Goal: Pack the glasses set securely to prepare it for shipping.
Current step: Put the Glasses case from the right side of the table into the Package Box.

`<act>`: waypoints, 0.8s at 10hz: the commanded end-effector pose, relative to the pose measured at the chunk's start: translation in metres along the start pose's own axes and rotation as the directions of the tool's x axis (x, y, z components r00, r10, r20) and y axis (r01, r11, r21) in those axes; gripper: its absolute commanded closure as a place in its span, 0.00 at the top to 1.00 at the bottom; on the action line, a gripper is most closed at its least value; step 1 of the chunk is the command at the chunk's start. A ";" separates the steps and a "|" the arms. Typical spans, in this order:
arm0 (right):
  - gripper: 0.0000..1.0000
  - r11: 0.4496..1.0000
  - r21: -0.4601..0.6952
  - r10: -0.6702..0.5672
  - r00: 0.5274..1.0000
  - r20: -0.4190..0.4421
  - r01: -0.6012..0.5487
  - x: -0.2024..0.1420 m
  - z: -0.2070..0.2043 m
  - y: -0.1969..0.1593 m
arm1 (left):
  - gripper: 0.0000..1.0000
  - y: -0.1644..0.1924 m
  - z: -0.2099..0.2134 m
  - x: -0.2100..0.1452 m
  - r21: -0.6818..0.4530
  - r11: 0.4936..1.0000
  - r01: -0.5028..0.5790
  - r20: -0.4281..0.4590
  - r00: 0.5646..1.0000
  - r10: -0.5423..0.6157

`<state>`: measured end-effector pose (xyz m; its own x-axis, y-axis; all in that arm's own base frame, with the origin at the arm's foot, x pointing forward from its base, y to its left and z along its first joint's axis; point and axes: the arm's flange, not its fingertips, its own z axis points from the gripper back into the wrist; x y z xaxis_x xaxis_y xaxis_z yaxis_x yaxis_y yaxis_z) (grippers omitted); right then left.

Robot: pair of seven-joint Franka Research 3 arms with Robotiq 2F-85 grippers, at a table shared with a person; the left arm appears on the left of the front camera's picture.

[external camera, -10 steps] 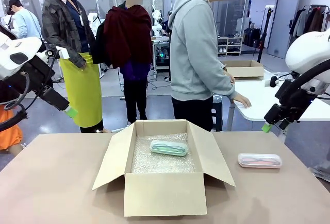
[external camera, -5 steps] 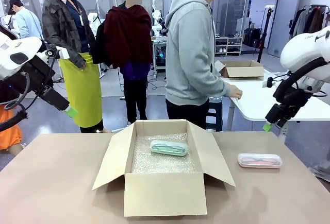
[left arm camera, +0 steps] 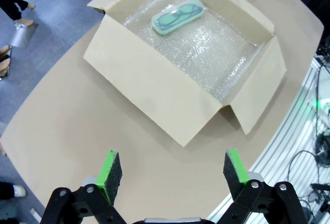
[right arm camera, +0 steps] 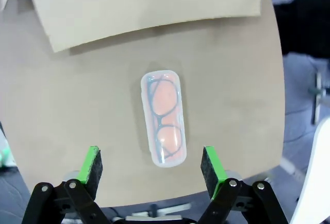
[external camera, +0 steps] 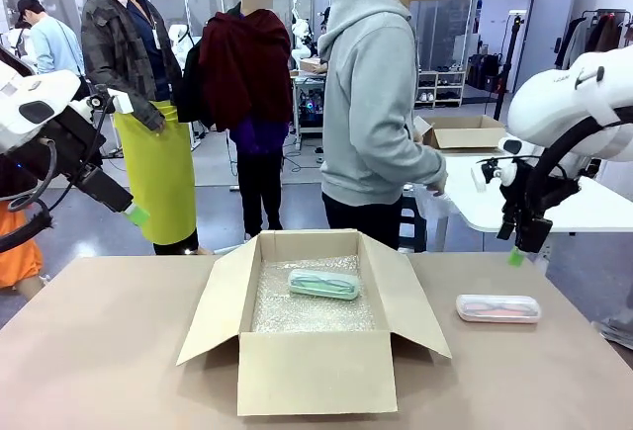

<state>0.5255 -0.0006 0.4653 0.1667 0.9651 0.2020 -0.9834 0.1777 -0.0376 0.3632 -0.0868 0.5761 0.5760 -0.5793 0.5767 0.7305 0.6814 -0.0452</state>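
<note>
The pink case (right arm camera: 164,118) lies on the counter (external camera: 99,351) right of the cardboard box (external camera: 316,371); the mint green case (external camera: 323,284) rests inside on bubble wrap (external camera: 297,316). Both the right pincer (right arm camera: 151,154) and the left pincer (left arm camera: 172,165) are spread wide and empty. The pink case's smooth, rounded lid could slip from the pads, or a crooked descent could nudge it off the near counter edge. The right wrist view shows the case centred between the pads. The front view shows that pincer high above it.

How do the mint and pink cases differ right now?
Colour: the mint green case versus the pink case. Place: mint green case lies inside the cardboard box on bubble wrap; pink case lies on the bare table, outside the box. Shared: oblong, clear lids, flat, ungripped.
</note>
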 end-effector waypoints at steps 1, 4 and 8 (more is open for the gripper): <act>0.97 0.994 0.029 0.107 0.994 -0.020 -0.107 -0.007 -0.009 0.004 | 1.00 0.002 0.002 -0.001 -0.023 1.000 0.017 0.015 1.000 -0.016; 0.97 1.000 0.000 0.000 1.000 0.000 0.000 0.000 0.000 0.000 | 1.00 0.002 0.002 -0.001 -0.023 1.000 0.017 0.015 1.000 -0.016; 0.97 0.998 0.030 0.059 0.998 -0.012 -0.058 -0.005 -0.032 -0.004 | 1.00 0.002 0.002 -0.001 -0.023 1.000 0.017 0.015 1.000 -0.016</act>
<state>0.5289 -0.0024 0.4478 0.1281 0.9735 0.1895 -0.9908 0.1338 -0.0178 0.3632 -0.0868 0.5760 0.5761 -0.5793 0.5766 0.7305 0.6814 -0.0452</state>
